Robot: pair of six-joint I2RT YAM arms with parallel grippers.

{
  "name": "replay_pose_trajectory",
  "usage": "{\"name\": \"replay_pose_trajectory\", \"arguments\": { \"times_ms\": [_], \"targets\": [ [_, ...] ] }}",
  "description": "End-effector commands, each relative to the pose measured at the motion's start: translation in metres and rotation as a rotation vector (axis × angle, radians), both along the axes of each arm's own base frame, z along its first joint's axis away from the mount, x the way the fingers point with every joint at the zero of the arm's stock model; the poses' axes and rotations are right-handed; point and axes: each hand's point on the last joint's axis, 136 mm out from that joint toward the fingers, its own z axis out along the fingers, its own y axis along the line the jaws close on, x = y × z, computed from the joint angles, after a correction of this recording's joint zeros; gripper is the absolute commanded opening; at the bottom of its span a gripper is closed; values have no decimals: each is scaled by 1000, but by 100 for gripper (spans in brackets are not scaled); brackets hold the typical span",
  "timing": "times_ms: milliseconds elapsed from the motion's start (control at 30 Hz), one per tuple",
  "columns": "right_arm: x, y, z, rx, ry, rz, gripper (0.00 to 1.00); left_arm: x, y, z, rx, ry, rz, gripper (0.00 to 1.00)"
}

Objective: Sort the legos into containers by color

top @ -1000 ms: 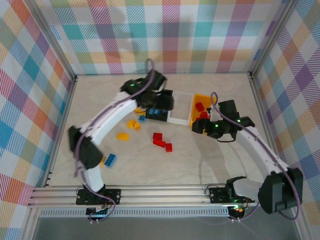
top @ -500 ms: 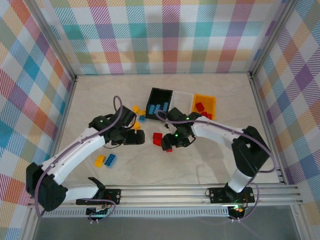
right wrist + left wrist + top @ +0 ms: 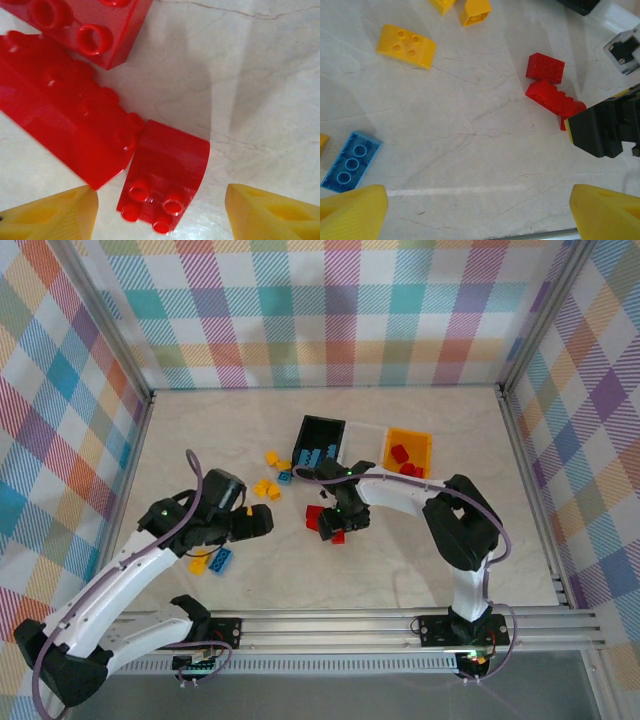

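Left arm [image 3: 130,570], now drawn nearer than half a second ago: left end effector [image 3: 477,220] open, empty, above the table [image 3: 470,150]; right end effector [image 3: 160,220] open, straddling a red lego [image 3: 167,170] for pickup, apparently; beyond, orange container [image 3: 409,431] holding reds [image 3: 400,452].

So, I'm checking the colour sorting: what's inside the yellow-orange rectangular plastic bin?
Red studded bricks lie inside the yellow-orange bin; at least two show. The right arm crosses its near edge, so anything there is hidden.
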Motion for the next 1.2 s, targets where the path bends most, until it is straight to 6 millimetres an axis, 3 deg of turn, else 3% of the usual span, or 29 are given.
{"name": "replay_pose_trajectory", "arguments": {
  "times_ms": [0, 167, 333, 500, 600, 767, 833, 967, 1067, 1167],
  "targets": [
    [4, 2, -5, -21, 1, 26, 67, -12, 18, -3, 20, 17, 76, 94],
    [9, 2, -13, -36, -13, 19, 61, -15, 26, -1, 53, -2, 70, 96],
    [9, 1, -10, -40, -7, -9, 43, -12, 22, 0, 70, 3, 30, 97],
    [8, -7, -5, -78, -17, 17, 35, -4, 15, -4, 41, 1, 44, 97],
    [7, -22, 11, -81, -37, 8, 35, -1, 11, -6, 21, 4, 61, 98],
    [17, -68, 60, -34, -95, -98, 36, 0, -2, -13, -23, 29, 37, 98],
    [33, -91, 85, 20, -143, -179, 36, 1, -13, -19, -46, 49, -4, 98],
    [76, -132, 114, 88, -224, -322, 36, 5, -36, -26, -20, 76, -107, 98],
    [112, -152, 119, 101, -244, -390, 36, 7, -55, -29, 32, 98, -195, 97],
    [144, -162, 107, 105, -236, -439, 37, 8, -71, -32, 86, 119, -266, 98]
  ]
}}
